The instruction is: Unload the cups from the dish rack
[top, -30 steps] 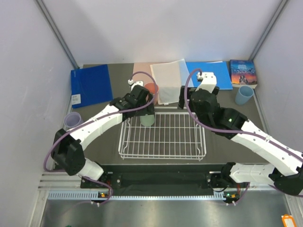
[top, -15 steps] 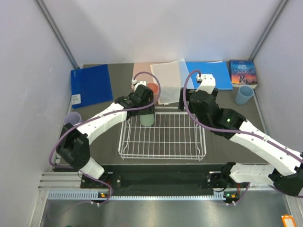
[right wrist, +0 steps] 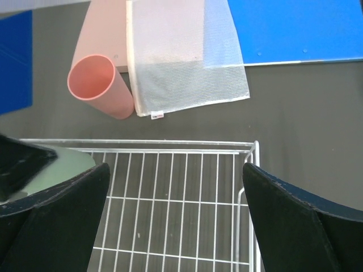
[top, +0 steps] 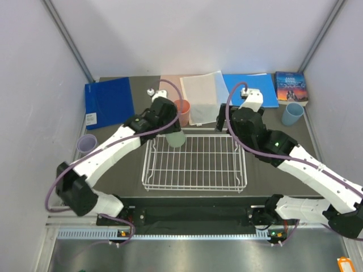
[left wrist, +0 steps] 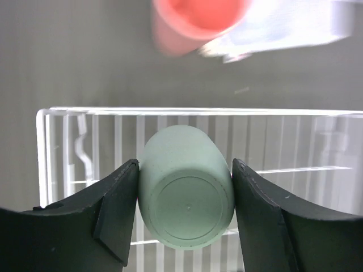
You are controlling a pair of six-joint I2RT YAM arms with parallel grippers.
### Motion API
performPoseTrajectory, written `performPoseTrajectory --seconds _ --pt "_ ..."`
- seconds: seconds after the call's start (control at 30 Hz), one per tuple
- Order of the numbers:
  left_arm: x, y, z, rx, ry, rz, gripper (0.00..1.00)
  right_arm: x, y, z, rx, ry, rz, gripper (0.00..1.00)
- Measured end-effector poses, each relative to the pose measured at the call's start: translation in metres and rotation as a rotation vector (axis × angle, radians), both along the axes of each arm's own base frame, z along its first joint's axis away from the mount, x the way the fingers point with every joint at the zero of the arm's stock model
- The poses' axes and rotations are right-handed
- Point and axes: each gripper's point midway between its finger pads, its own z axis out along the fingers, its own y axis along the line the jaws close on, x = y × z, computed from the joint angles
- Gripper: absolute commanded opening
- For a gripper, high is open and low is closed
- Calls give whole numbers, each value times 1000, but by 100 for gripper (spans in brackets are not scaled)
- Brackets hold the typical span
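Fingers of left arm [left wrist: 113,212] clamped on green cup [left wrist: 186,195], right fingers [right wrist: 62,212] wide apart above rack [right wrist: 181,151]

The dish rack [top: 198,164] is sitting at the middle of the surface [top: 129,173]. The left claw [left wrist: 185,170] is holding a first cup [top: 176,139] over the rack's far left corner. A second cup [top: 181,106] is standing just behind the rack's far edge, left of a mesh sheet [top: 201,99]. A third cup [top: 292,115] is standing at the far right, before a book [top: 291,86]; a fourth cup [top: 86,145] is sitting at the left edge, in front of a folder [top: 109,102].
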Motion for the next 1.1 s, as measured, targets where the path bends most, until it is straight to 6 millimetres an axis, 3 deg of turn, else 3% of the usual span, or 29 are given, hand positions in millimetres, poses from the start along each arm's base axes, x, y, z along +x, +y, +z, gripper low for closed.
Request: performPoseTrajectory --seconds 0.1,0.23,0.33,0.43,0.57,0.63,0.73,0.9,1.1 --pt "-8 -4 57 -159 -112 -10 0 0 -2 -3 63 8 2 100" --pt "-25 -14 153 -482 -300 -67 0 -8 4 -12 145 31 58 99" --pt "-38 -29 183 -669 -352 -152 0 -17 17 -8 230 17 140 96" --pt "-47 -50 188 -834 -334 -243 0 -30 26 6 342 -32 231 93" --pt "-49 -75 159 -939 -221 -297 0 -48 32 35 477 -110 329 91" --pt "-51 -81 149 -968 -173 -306 0 -54 34 52 534 -152 366 90" --pt "-54 -85 153 -1011 -160 -325 0 -59 39 66 579 -179 404 89" --pt "-58 -88 177 -1092 -200 -369 0 -63 48 67 613 -169 449 89" --pt "-60 -89 181 -1120 -204 -376 0 -64 55 53 619 -132 464 84"
